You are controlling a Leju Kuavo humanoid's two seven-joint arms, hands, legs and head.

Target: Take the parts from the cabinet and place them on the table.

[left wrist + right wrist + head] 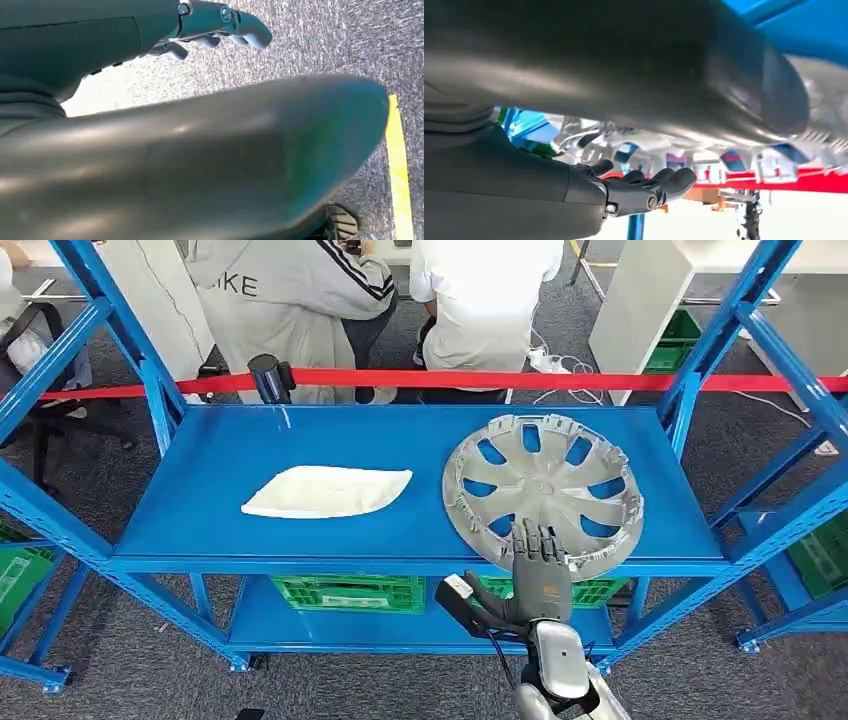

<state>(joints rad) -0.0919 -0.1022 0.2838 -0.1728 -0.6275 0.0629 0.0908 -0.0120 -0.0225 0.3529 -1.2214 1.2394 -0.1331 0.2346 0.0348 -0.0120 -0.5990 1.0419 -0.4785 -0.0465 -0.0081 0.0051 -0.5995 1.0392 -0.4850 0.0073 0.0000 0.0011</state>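
A silver wheel cover (545, 490) lies on the right half of the blue cabinet shelf (200, 470), its near rim jutting over the front edge. A white curved part (328, 490) lies to its left. My right hand (535, 565) reaches up at the cover's near rim, fingers straight and held close to it, thumb spread to the left, gripping nothing. In the right wrist view its fingers (649, 187) stretch out close to the cover's ribbed edge (724, 150). My left hand (150, 30) hangs over grey carpet, its fingers (235, 22) loosely extended and empty.
A red barrier tape (480, 380) runs behind the cabinet, with two seated people (480, 300) beyond it. Green crates (350, 592) stand on the lower shelf. A dark cylinder (268, 378) stands at the shelf's back left. A yellow floor line (400, 165) crosses the carpet.
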